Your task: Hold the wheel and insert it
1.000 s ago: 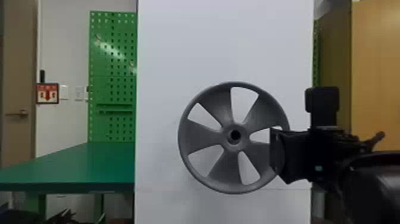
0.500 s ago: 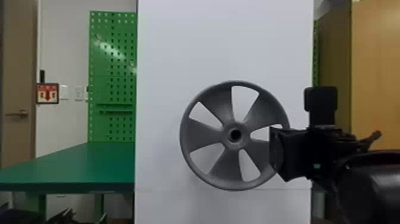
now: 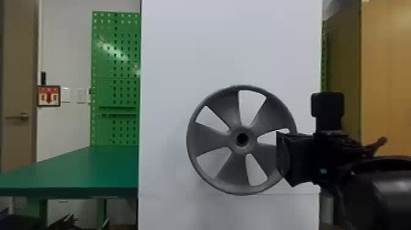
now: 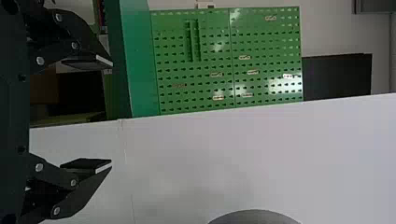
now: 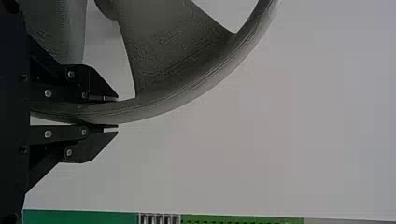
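Wheel [image 3: 211, 139] is held upright before the white panel [image 3: 229, 46], just right of and below centre in the head view. Broad face and hub bore [image 3: 242, 139] are turned to the head camera; axle line is aimed front to back. Rim's right side is pinched between the right gripper's [image 3: 283, 156] fingers. Left gripper [image 4: 112, 114], in left wrist view, is spread wide.
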Available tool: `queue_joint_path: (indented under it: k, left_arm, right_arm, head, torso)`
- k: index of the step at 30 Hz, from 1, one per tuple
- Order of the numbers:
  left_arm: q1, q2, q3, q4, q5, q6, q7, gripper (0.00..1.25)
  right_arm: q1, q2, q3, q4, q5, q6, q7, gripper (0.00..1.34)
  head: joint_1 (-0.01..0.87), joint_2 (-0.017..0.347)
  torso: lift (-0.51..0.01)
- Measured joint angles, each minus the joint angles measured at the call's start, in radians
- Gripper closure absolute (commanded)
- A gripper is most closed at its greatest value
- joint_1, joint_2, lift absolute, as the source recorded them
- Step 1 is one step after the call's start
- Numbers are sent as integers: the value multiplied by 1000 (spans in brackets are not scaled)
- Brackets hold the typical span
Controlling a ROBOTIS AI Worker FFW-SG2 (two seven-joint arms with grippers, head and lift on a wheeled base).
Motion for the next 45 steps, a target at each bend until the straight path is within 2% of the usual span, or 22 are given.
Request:
queue_joint_path:
  k: [22, 45]
  left_arm:
    - [0, 0, -3, 1, -4, 0, 0, 496]
    - [-2, 0, -6, 1, -7, 0, 0, 496]
  right_arm:
    - [-11, -5, 0, 28, 19, -22, 0, 1187]
    - [-22, -12, -4, 79, 3, -67, 0, 1187]
  head:
    - [0, 2]
    - [0, 2]
  torso:
    - [-498]
    - [-498]
